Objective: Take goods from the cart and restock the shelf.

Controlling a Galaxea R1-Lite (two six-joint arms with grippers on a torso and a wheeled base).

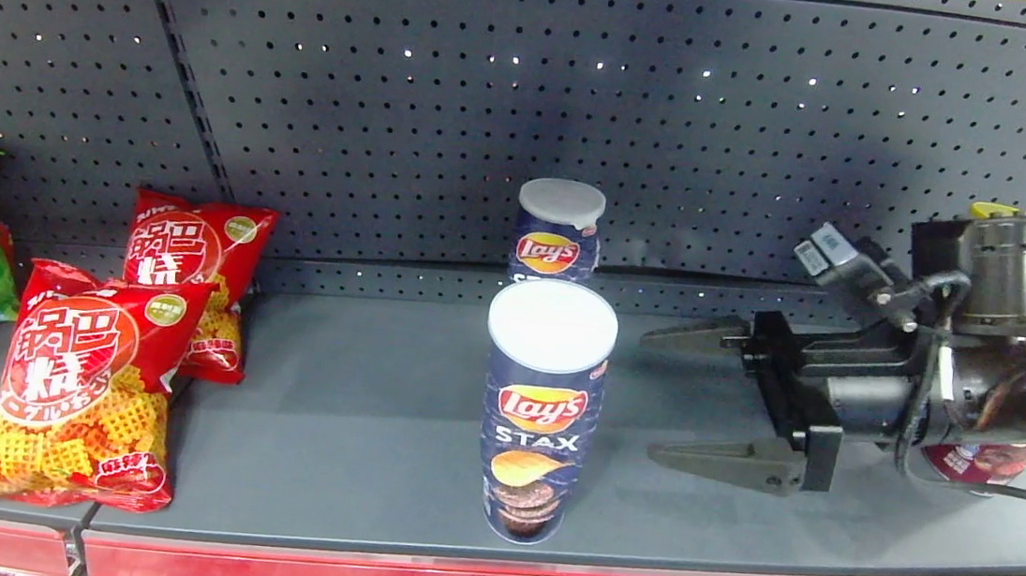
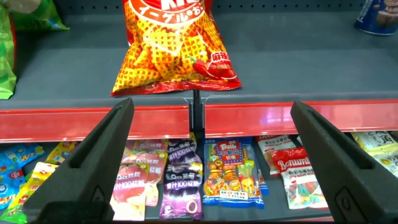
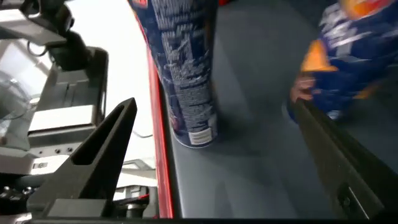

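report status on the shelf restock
Right gripper open, empty, right of front can. Left gripper open, low before the shelf. Front can upright on shelf, second can behind. Nothing between right gripper and can.

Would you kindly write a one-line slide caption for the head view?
Open right gripper beside the front chip can on the shelf, a second can behind.

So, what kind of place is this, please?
Most likely a shop: a pegboard-backed shelf with a red front edge holds snack bags and chip cans, and candy packets sit on the level below.
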